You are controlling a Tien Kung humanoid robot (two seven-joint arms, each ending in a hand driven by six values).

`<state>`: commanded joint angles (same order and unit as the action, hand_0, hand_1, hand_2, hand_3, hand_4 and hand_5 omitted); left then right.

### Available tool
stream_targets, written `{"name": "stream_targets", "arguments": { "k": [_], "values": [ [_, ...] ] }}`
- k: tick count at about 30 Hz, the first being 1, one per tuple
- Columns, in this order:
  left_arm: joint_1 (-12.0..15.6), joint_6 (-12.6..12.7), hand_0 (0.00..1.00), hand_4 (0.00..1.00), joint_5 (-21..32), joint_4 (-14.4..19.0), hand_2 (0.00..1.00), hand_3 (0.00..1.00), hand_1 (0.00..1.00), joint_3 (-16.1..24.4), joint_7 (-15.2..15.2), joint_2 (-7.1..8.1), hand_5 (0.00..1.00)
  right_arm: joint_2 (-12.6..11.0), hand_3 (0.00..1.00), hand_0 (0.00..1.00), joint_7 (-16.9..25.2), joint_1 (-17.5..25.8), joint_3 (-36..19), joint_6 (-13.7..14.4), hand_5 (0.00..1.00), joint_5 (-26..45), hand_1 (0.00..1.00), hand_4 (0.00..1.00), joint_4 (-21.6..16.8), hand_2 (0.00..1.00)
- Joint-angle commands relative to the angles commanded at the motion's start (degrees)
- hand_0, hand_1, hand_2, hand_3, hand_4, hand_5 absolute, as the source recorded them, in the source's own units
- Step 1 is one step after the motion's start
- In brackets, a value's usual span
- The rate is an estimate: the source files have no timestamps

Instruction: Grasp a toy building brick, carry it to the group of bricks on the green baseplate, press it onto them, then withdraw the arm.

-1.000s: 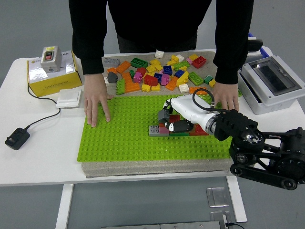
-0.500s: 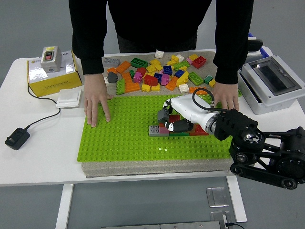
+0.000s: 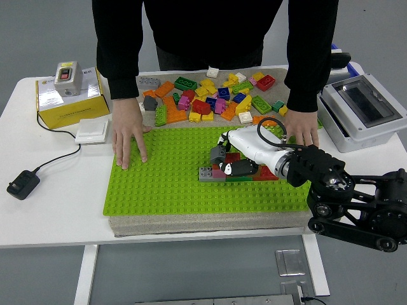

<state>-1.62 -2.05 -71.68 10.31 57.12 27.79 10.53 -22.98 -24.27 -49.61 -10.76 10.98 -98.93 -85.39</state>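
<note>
Little has been changed since a second ago: the robot's white-shelled right hand (image 3: 232,159) is kept low over the cluster of assembled bricks (image 3: 236,169) on the bright green studded plastic baseplate (image 3: 172,184), its black arm only slightly shifted. A small dark grey toy brick (image 3: 218,154) is held at the curled fingertips, just above or already touching the cluster; whether it has been seated cannot be told. Just left of it, a flat grey brick (image 3: 206,173) is seen pressed onto the plate.

A person's two hands (image 3: 129,136) are laid flat on the baseplate's far corners, apparently steadying it. Beyond them, a loose heap of multicoloured bricks (image 3: 213,95) is scattered on the beige board under the plate.

Risk is judged to lie in misalignment: if the studs are not matched, the brick could be skewed or popped off as the arm is withdrawn. Neighbouring bricks could also be dislodged by the fingers, or the plate shifted under pressure.
</note>
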Motion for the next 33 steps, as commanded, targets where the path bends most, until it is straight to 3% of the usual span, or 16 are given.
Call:
{"name": "stream_targets", "arguments": {
  "k": [33],
  "values": [
    [-0.23, 0.58, 0.714, 0.207, 0.68, 0.00, 0.551, 0.689, 0.676, -0.35, -1.28, 0.11, 0.680, -0.43, 0.612, 0.041, 1.23, -0.13, 0.11, 0.46, 0.522, 0.92, 0.092, 0.634, 0.59, 0.601]
  ]
}}
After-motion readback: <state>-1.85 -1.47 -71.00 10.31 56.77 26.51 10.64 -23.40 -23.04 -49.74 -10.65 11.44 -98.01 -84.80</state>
